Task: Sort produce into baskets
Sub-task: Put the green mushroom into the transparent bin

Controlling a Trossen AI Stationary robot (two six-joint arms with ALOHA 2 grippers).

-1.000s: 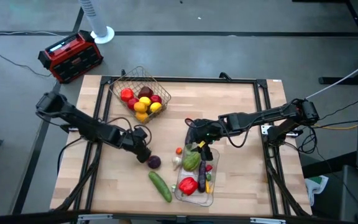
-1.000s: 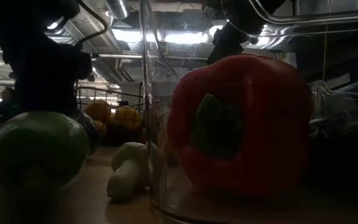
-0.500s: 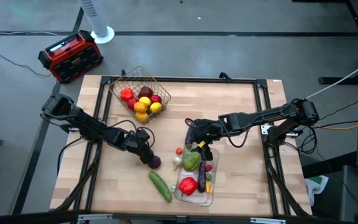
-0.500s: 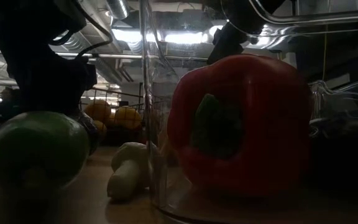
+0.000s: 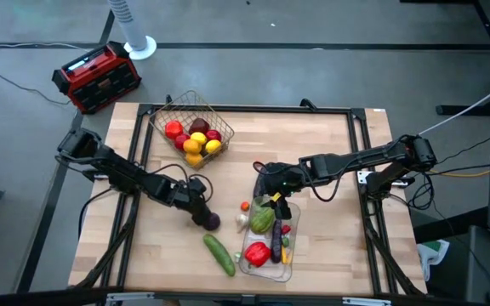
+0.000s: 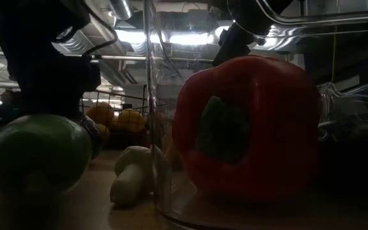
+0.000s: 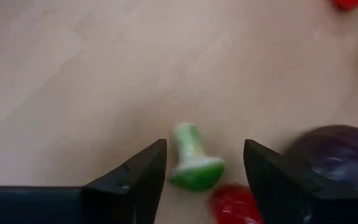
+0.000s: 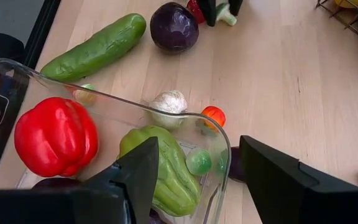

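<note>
My left gripper (image 7: 205,149) points down at the table left of centre (image 5: 201,212), open. Its fingers stand on either side of a small green-and-white piece, which lies on the wood next to a small red fruit and a purple ball (image 5: 213,221). I cannot tell whether they touch the piece. A cucumber (image 5: 219,253) lies nearer the front edge. My right gripper (image 8: 197,146) hangs open over the far end of the clear tray (image 8: 104,93), which holds a red pepper (image 8: 56,135) and a green squash (image 8: 160,168). The wire basket (image 5: 170,109) at the far left holds round fruits.
A white garlic-like piece (image 8: 168,101) and a small orange fruit (image 8: 214,115) lie on the wood just outside the tray's far end. A red-and-black box (image 5: 96,76) stands off the table's far left corner. Bare wood stretches along the table's far side and right side.
My left arm has leaned a little farther in over the table, bringing its gripper slightly closer to the purple ball and the small red fruit.
</note>
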